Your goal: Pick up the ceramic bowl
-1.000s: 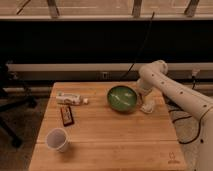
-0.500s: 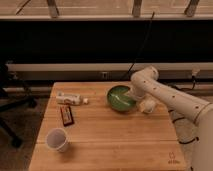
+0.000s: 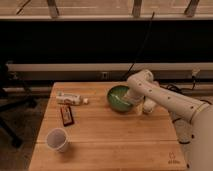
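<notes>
The green ceramic bowl (image 3: 118, 98) sits on the wooden table (image 3: 107, 135), right of centre near the far edge. My white arm reaches in from the right and bends over the bowl's right rim. The gripper (image 3: 131, 100) is at the bowl's right side, low over its rim, largely hidden behind the arm.
A white paper cup (image 3: 57, 140) stands at the front left. A dark snack bar (image 3: 66, 115) and a white tube-like pack (image 3: 68, 99) lie at the left. A black chair (image 3: 10, 105) is left of the table. A dark wall and rail run behind.
The arm has swung left and lowered, from right of the bowl to over its right rim. The bowl and other objects have not moved.
</notes>
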